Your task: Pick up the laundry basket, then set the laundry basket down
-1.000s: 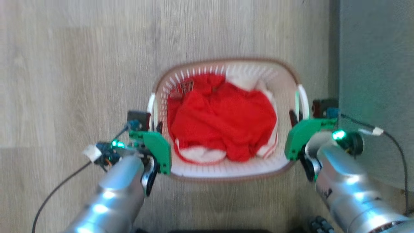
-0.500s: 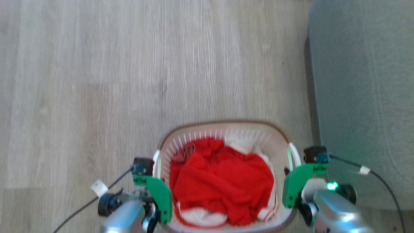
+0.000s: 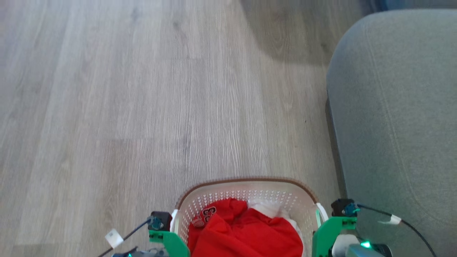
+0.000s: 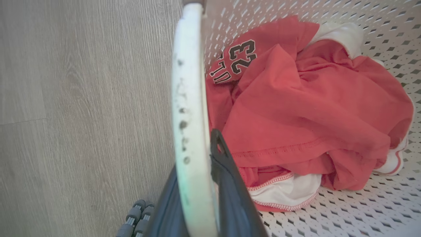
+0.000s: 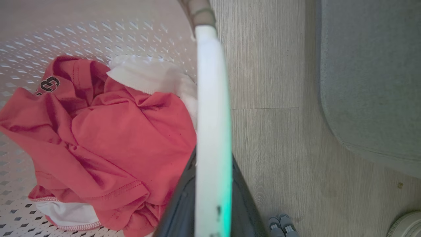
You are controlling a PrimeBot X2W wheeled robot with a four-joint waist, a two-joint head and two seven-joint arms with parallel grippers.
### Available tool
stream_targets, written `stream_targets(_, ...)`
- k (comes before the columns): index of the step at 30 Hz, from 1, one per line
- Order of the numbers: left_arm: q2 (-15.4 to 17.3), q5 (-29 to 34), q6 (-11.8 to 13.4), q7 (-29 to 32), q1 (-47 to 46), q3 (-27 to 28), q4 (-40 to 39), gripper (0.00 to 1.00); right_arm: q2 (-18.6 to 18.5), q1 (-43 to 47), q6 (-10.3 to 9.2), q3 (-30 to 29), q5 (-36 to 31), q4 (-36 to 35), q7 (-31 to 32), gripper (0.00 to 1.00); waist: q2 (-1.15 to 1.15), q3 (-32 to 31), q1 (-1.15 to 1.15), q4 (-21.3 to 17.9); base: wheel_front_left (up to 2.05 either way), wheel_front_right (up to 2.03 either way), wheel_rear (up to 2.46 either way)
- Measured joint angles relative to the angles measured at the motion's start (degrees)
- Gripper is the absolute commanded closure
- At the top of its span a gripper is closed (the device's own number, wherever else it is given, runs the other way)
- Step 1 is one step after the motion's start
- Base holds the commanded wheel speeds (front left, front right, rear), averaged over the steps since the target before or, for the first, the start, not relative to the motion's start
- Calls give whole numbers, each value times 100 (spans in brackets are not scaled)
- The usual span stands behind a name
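Note:
The cream-white laundry basket [image 3: 246, 182] with its brown rim sits at the bottom middle of the head view. It holds a red jersey [image 3: 250, 235] and some white cloth. In the left wrist view my left gripper [image 4: 197, 187] is shut on the basket's white left handle [image 4: 189, 98], one dark finger on each side. My right gripper [image 5: 212, 200] grips the white right handle [image 5: 212, 108] the same way. In the head view, green wrist mounts [image 3: 171, 242] flank the basket and the fingertips are hidden.
A grey upholstered sofa [image 3: 400, 107] fills the right side, close to the basket's right handle. Pale wood floor [image 3: 142, 107] stretches ahead and to the left. A round pale object [image 5: 406, 225] sits on the floor at the right wrist view's corner.
The whole head picture has shifted, so the camera moved: the basket now lies at the bottom edge and more floor and sofa show. Both grippers still flank the basket at its handles.

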Motion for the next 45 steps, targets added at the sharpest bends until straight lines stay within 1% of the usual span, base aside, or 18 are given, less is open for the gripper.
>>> stream_targets(14,3,-141,-13,47,414,-216,123,100,0,394,0,561,543,3,32,100,0,-676,0,27,0,0,0)
stream_targets(31,7,-292,-44,38,422,-309,187,100,0,396,0,998,916,63,-36,100,0,-733,0,0,0,0,0)
stream_targets(45,11,-412,-42,-10,406,-399,201,100,-2,286,0,1282,1135,107,-125,100,0,-643,0,-42,0,0,0)
